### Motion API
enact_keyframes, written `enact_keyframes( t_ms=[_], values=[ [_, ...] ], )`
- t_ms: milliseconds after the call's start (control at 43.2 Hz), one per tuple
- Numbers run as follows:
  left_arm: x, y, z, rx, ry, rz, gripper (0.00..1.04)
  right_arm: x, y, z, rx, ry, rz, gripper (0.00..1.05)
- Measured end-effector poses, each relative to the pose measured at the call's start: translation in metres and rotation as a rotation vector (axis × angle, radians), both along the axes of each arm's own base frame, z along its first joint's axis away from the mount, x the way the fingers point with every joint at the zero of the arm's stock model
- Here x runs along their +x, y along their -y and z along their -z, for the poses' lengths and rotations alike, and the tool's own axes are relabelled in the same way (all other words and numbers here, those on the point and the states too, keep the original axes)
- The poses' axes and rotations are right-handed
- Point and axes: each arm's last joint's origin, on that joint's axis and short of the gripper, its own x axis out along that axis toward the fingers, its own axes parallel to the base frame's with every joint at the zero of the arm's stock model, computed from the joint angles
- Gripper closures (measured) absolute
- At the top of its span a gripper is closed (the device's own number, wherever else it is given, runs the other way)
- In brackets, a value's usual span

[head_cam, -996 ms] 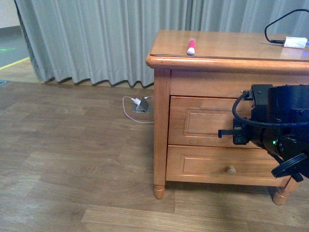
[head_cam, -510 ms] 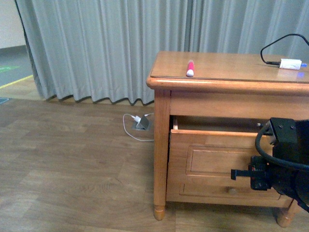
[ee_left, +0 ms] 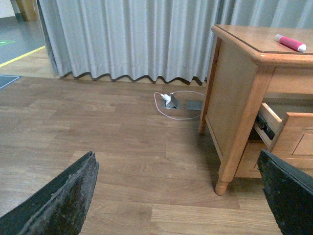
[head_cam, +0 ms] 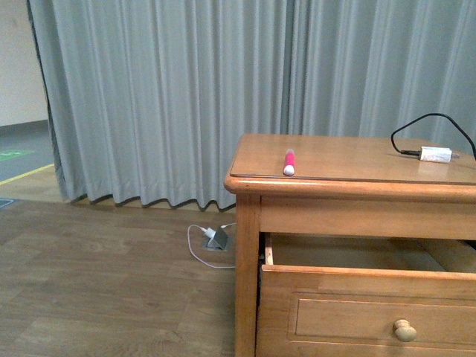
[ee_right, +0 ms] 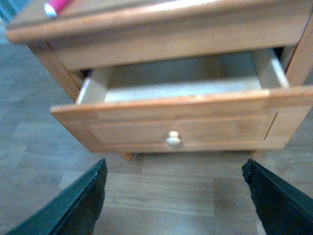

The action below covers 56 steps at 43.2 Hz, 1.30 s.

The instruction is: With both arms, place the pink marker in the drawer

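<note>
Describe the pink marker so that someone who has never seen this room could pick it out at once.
Find the wooden nightstand before the grey curtain, its drawer pulled open. On its top, toward the left and near the front edge, lies the pink marker. It is short and bright pink with a white end, unlike the white charger plug with a black cable at the far right.

left gripper (ee_left: 177,196): only its two fingers show in the left wrist view
left fingers (ee_left: 61,200): flat, black, broad wedges that narrow to a blunt tip
left finger surface: matte, rough and grainy; grey-brown speckle that looks scuffed, lighter along the edges
right gripper (ee_right: 173,196): only its two fingers show in the right wrist view
right fingers (ee_right: 73,208): flat dark wedges, same shape as the left pair
right finger surface: black with a teal-green cast, fine pebbled grain; picture blurred, finer detail unclear
</note>
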Motion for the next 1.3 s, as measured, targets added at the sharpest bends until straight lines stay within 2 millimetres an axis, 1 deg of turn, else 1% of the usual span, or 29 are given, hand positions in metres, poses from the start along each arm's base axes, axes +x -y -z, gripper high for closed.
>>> enact_keyframes(
  t_ms=[69,93,139,232,394,602,672,741,811,903,950,973,996,1019,1042,1066,1135,1158,1181,1251,1297],
  values=[
    [0.0,0.0,0.0,0.0,0.0,0.0,0.06,-0.014,0.005,-0.029,0.017,0.056,0.002,0.07],
    [0.0,0.0,0.0,0.0,0.0,0.0,0.06,-0.02,0.007,-0.037,0.022,0.069,-0.001,0.07],
    [0.0,0.0,0.0,0.0,0.0,0.0,0.06,-0.03,0.007,-0.044,0.024,0.08,-0.002,0.09],
    [0.0,0.0,0.0,0.0,0.0,0.0,0.06,-0.043,0.006,-0.05,0.023,0.095,-0.005,0.08],
    [0.0,0.0,0.0,0.0,0.0,0.0,0.06,-0.053,0.007,-0.053,0.042,0.103,-0.008,0.08],
    [0.0,0.0,0.0,0.0,0.0,0.0,0.06,-0.055,0.006,-0.055,0.047,0.116,-0.007,0.08],
    [0.001,0.001,0.002,-0.018,-0.048,-0.072,0.06,-0.055,0.006,-0.055,0.047,0.116,-0.007,0.08],
    [0.004,0.005,0.003,-0.019,-0.112,-0.144,0.06,-0.055,0.006,-0.055,0.047,0.116,-0.007,0.08],
    [0.01,0.015,-0.004,-0.014,-0.136,-0.141,0.06,-0.055,0.006,-0.055,0.047,0.116,-0.007,0.08],
    [0.021,0.027,-0.025,-0.019,-0.096,-0.074,0.06,-0.055,0.006,-0.055,0.048,0.116,-0.007,0.08],
    [0.03,0.032,-0.038,-0.016,-0.07,-0.048,0.06,-0.055,0.006,-0.055,0.048,0.116,-0.007,0.08],
    [0.039,0.036,-0.047,-0.009,-0.052,-0.03,0.06,-0.055,0.006,-0.055,0.048,0.116,-0.007,0.08],
    [0.049,0.039,-0.056,-0.007,-0.038,-0.013,0.06,-0.055,0.006,-0.055,0.048,0.116,-0.007,0.08],
    [0.064,0.044,-0.067,0.001,-0.021,0.003,0.06,-0.055,0.006,-0.055,0.047,0.116,-0.007,0.08],
    [0.072,0.046,-0.072,0.006,-0.016,0.006,0.06,-0.055,0.006,-0.055,0.048,0.116,-0.007,0.08],
    [0.085,0.05,-0.079,0.018,-0.012,0.015,0.06,-0.055,0.006,-0.055,0.047,0.116,-0.007,0.08],
    [0.113,0.057,-0.089,0.034,-0.024,0.041,0.06,-0.055,0.006,-0.055,0.048,0.116,-0.007,0.08],
    [0.127,0.062,-0.093,0.042,-0.036,0.048,0.06,-0.055,0.006,-0.055,0.048,0.116,-0.007,0.08],
    [0.137,0.065,-0.094,0.049,-0.044,0.055,0.06,-0.055,0.006,-0.055,0.048,0.116,-0.007,0.08],
    [0.177,0.082,-0.099,0.066,-0.078,0.085,0.06,-0.055,0.006,-0.055,0.048,0.116,-0.007,0.08],
    [0.201,0.096,-0.101,0.064,-0.099,0.127,0.06,-0.055,0.006,-0.055,0.048,0.116,-0.007,0.08]
  ],
)
